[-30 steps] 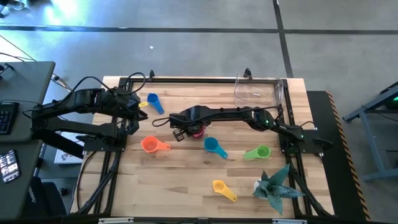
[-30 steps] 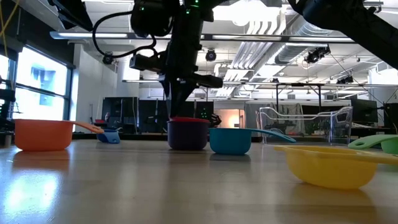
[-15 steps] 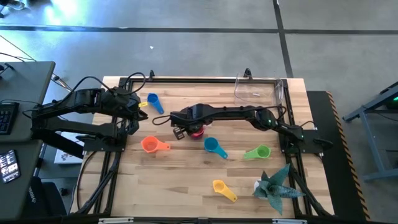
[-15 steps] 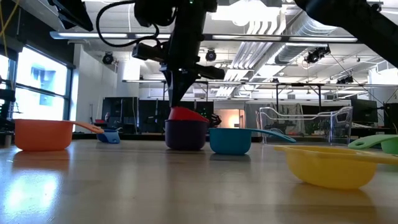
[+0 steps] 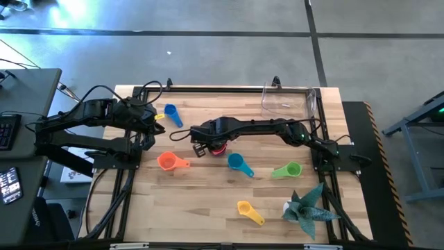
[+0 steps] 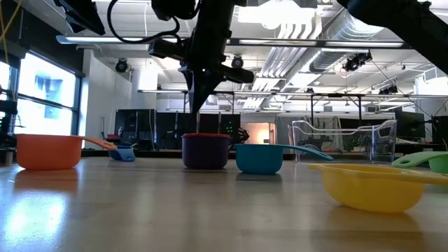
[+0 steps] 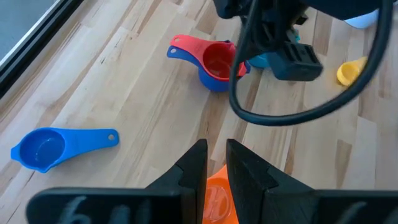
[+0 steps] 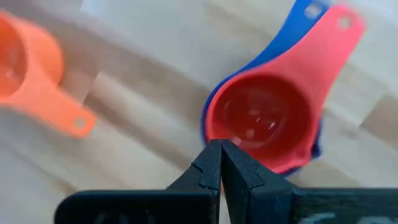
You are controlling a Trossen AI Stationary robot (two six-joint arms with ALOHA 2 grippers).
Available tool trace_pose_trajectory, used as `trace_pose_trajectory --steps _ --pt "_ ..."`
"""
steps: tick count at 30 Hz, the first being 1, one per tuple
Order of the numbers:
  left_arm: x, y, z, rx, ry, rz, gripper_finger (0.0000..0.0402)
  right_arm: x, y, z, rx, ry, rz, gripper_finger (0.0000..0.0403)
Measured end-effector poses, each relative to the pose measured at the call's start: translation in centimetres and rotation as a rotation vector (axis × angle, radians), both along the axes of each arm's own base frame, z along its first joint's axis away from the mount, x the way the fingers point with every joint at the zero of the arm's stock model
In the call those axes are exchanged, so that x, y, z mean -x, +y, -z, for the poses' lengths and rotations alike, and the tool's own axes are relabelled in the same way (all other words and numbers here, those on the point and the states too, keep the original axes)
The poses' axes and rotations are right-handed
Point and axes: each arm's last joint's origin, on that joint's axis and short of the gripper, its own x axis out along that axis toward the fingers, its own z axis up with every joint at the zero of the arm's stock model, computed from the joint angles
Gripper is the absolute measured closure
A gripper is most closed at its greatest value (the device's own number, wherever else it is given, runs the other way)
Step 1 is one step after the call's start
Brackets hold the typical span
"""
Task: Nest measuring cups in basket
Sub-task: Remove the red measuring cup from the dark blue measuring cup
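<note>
Wooden table seen from above: the right gripper, fingers clenched and holding nothing, hovers just above the red cup – which sits nested in a blue cup mid-table. The left gripper waits at the left edge, fingers slightly parted, empty. The clear basket stands at the far right corner

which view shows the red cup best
The right wrist view: the red cup fills the picture, nested in a darker cup, with the right gripper shut just above it. The left wrist view shows it smaller; the high view mostly hides it under the right arm; the low view shows only a rim line.
</note>
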Motion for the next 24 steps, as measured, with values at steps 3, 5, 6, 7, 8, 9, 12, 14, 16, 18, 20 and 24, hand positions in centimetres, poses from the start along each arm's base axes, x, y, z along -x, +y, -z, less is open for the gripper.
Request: trace_pose_trajectory --steps 3,5,6,7,8,9,12,14,16,18,20,24 --pt "0.0 0.0 0.0 0.0 0.0 0.0 0.0353 0.0 -0.1 0.0 -0.014 0.003 -0.025 0.0403" --pt "0.0 0.0 0.0 -0.004 0.001 0.004 0.0353 0.0 -0.3 0.0 -0.021 0.002 -0.024 0.0403" --pt "0.0 0.0 0.0 -0.004 0.001 0.004 0.0353 0.0 -0.4 0.0 -0.026 0.002 -0.024 0.0403" --pt "0.0 0.0 0.0 -0.004 0.001 0.004 0.0353 0.0 -0.5 0.0 -0.03 0.001 -0.027 0.0402" --pt "0.0 0.0 0.0 -0.004 0.001 0.005 0.0353 0.0 -0.6 0.0 -0.036 -0.002 -0.037 0.0402" --pt "0.0 0.0 0.0 -0.004 0.001 0.005 0.0353 -0.1 -0.7 0.0 -0.036 -0.005 -0.043 0.0399" --pt "0.0 0.0 0.0 -0.004 0.001 0.005 0.0353 -0.2 -1.0 0.1 -0.033 -0.011 -0.062 0.0382" --pt "0.0 0.0 0.0 -0.004 0.001 0.005 0.0353 -0.3 -1.0 0.3 -0.039 -0.011 -0.071 0.0364" --pt "0.0 0.0 0.0 -0.004 0.001 0.005 0.0353 -0.5 -1.0 0.7 -0.032 -0.01 -0.086 0.0345" --pt "0.0 0.0 0.0 -0.004 0.001 0.005 0.0353 -0.6 -0.9 1.0 -0.028 -0.009 -0.102 0.0331" --pt "0.0 0.0 0.0 -0.004 0.001 0.005 0.0353 -0.8 -0.7 1.1 -0.021 -0.019 -0.12 0.0325" --pt "0.0 0.0 0.0 -0.004 0.001 0.005 0.0353 -0.9 -0.5 1.5 -0.023 -0.013 -0.13 0.0325"
